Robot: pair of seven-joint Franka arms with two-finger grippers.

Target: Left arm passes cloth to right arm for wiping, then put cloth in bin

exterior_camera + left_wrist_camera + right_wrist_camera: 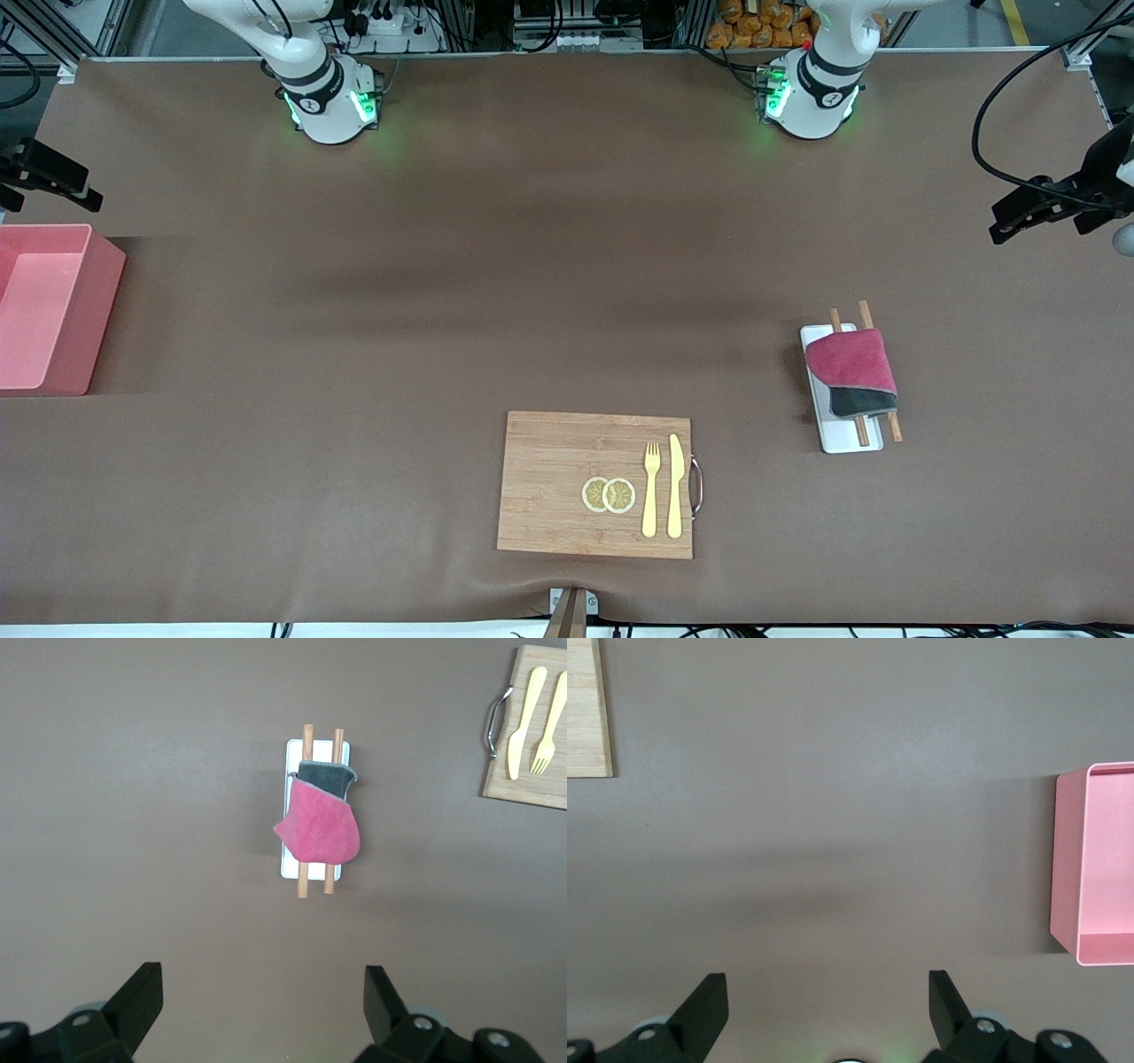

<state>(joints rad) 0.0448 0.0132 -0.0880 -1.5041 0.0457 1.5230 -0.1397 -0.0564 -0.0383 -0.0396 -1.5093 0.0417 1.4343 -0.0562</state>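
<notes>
The crimson-pink cloth [851, 365] [321, 821], its dark grey reverse showing at one end, lies folded over two wooden sticks on a white tray [849, 438] toward the left arm's end of the table. My left gripper [263, 994] hangs high over bare table beside the tray, open and empty. The pink bin [46, 308] [1095, 866] stands at the right arm's end of the table. My right gripper [828, 994] is high over bare table near its own base, open with nothing between its fingers. Both hands show in the front view.
A wooden cutting board [567, 483] with a metal handle lies near the table's front edge, carrying two lemon slices [609, 494], a yellow fork [651, 489] and a yellow knife [675, 486]. My black grippers [1054, 206] stick in at both ends of the table.
</notes>
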